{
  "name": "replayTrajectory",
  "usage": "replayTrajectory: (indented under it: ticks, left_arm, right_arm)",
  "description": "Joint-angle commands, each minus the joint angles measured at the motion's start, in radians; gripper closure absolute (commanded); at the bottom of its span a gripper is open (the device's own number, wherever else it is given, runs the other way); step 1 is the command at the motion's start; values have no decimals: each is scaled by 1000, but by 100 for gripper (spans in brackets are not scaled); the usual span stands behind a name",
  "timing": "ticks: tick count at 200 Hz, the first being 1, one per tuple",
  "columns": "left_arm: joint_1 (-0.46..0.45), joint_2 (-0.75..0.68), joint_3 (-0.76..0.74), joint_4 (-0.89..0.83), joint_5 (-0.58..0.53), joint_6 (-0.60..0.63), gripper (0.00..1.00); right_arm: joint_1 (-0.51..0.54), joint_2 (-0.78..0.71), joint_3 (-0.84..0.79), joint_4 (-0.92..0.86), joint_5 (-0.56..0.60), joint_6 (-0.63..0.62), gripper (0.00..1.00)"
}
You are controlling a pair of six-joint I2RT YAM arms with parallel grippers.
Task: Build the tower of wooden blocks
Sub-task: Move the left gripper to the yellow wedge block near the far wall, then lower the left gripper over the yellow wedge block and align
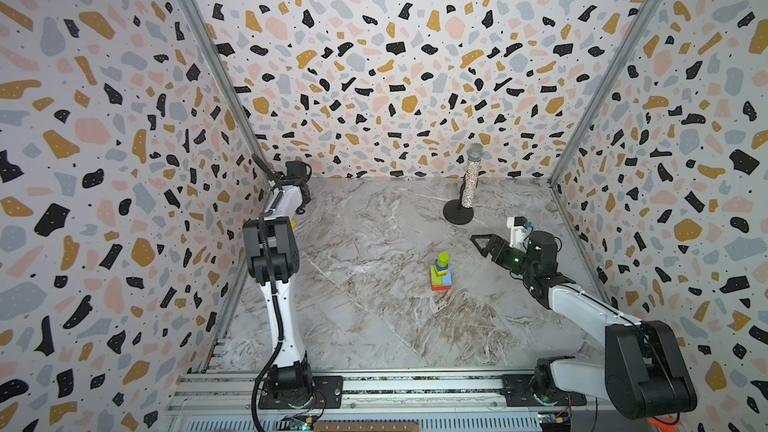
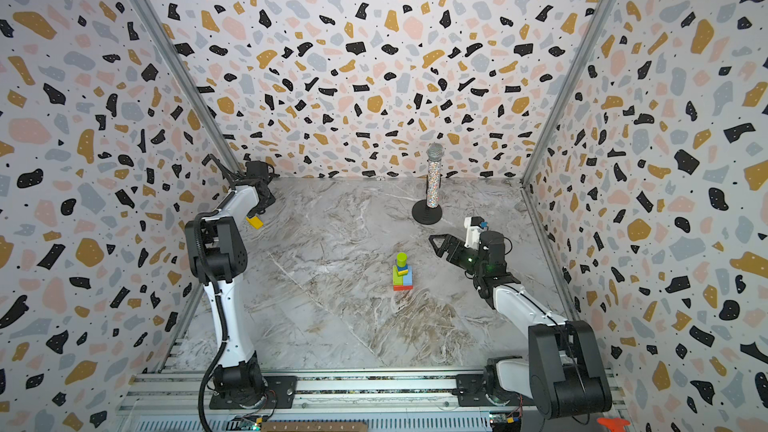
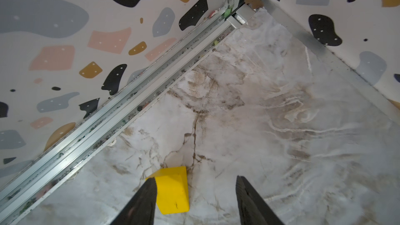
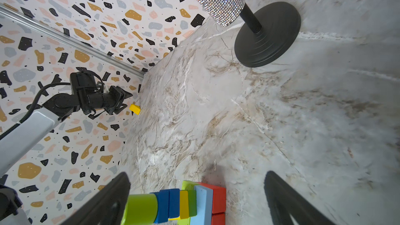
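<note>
Lying just beyond left gripper [image 3: 195, 179]: yellow block [image 3: 173, 191]

On marble-patterned tabletop [image 1: 374, 317], multicoloured wood block tower [image 1: 441, 276] central, glittery black-based microphone [image 1: 471, 184] behind and right, yellow wooden block [image 2: 254, 222] far left.

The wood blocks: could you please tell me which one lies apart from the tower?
The yellow block by the left wall, beside the left gripper; every other visible block is stacked in the tower mid-table.

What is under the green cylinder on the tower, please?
Directly under the cylinder sit dark blue blocks, then a yellow block, a green block, a light blue block and red blocks. The faces between them are covered.
</note>
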Motion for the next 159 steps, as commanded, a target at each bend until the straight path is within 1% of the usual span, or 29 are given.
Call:
replayTrajectory:
  ticks: [1,39,62,79,106,159]
  left_arm:
    - [7,20,53,-28,-44,0,41]
    - [7,31,42,-27,-51,0,41]
    - [8,26,9,-17,-56,-3,41]
    - [8,17,-23,-2,-51,-2,42]
    - [8,-2,-82,32,-37,-4,46]
    - [8,-22,-123,61,-9,0,45]
  right_arm:
    - [5,9,-4,49,-32,25,1]
    - [4,27,-6,72,-41,35,1]
    - [4,27,-20,91,-40,43,1]
    - [4,27,-22,96,-41,44,1]
    - [5,26,-23,99,-42,45,1]
    - [9,26,-28,104,-42,46,1]
